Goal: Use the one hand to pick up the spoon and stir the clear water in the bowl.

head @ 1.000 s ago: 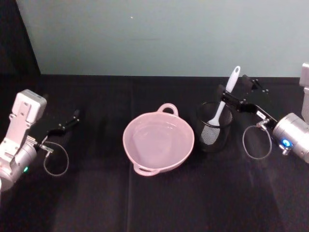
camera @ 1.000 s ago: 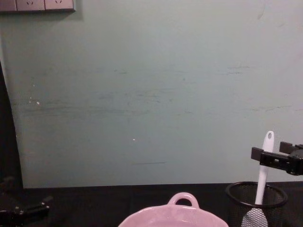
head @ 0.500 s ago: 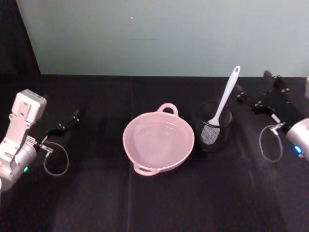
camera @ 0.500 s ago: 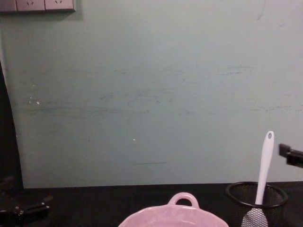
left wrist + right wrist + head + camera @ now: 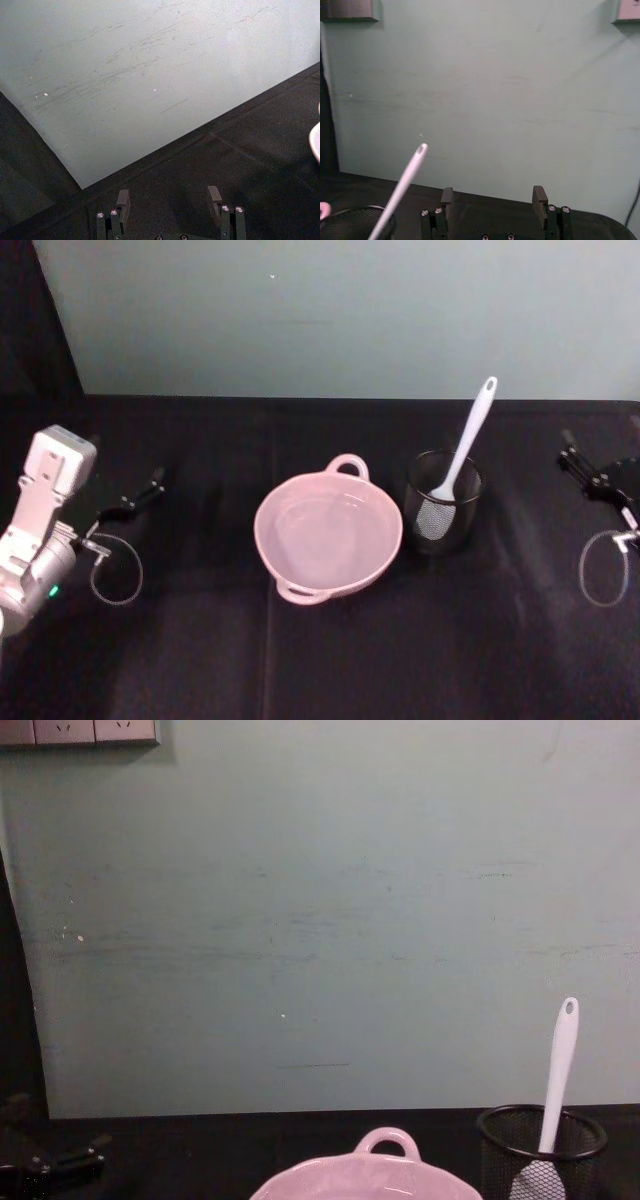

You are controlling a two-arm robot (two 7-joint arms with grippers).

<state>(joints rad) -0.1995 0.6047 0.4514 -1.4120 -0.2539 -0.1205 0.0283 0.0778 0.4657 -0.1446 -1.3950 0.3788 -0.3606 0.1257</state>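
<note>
The spoon [image 5: 462,453] stands tilted in the black mesh cup [image 5: 443,502], head down, just beside the pink bowl [image 5: 328,535] of water [image 5: 325,540] on the bench [image 5: 300,660]. The right gripper [image 5: 590,472] hangs well apart from the spoon, jaws wide and empty. The left gripper [image 5: 135,495] sits parked at the far left, jaws also wide. 1 risk: a sideways approach could knock the slanted handle, tip the light cup, or drag it into the bowl and spill water.

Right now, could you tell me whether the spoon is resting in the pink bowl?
No, the spoon stands head-down in the black mesh cup beside the pink bowl, its handle leaning up and out.
</note>
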